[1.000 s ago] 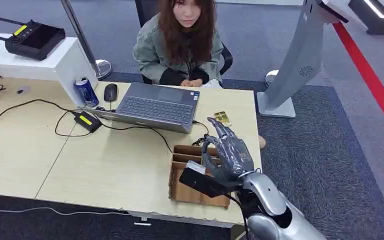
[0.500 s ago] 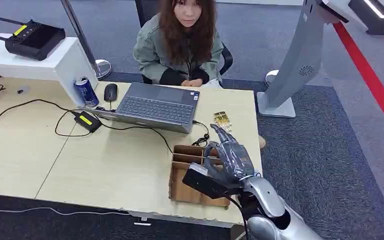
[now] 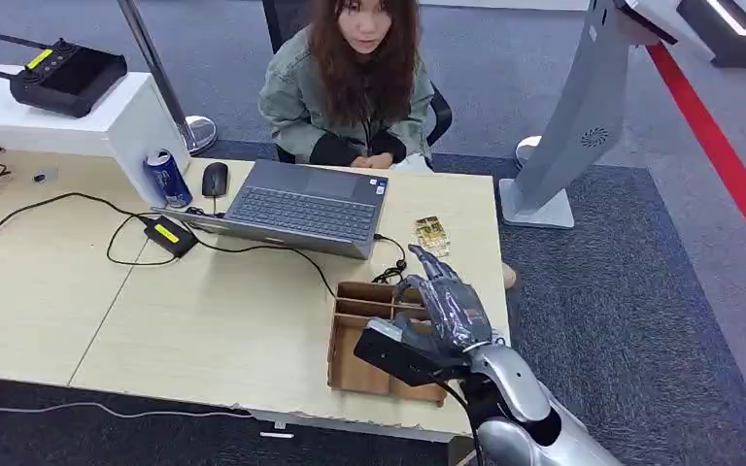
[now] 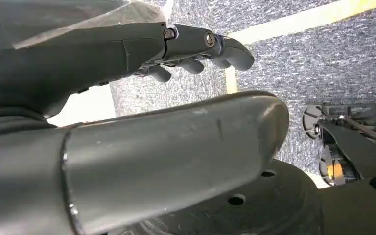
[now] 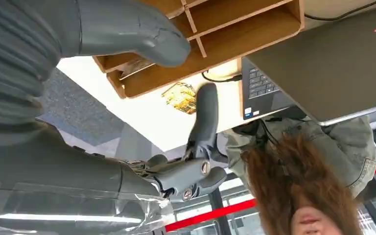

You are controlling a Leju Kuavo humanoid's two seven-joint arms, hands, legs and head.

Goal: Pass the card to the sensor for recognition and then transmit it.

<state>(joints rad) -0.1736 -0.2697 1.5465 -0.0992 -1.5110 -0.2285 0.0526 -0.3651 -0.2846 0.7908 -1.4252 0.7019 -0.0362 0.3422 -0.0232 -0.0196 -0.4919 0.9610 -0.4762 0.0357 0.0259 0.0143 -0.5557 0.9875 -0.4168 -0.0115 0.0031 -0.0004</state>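
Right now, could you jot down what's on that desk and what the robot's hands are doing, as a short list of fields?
Right hand: over the wooden tray, fingers apart, nothing held
Left hand: hanging over the carpet, fingers partly curled, holding nothing
Card: cannot pick one out for sure
Desk: laptop, mouse, can, cables, small gold packet
Person: seated behind the laptop

The wooden box [image 3: 381, 337] sits before the laptop [image 3: 303, 207] on the desk [image 3: 155, 320].
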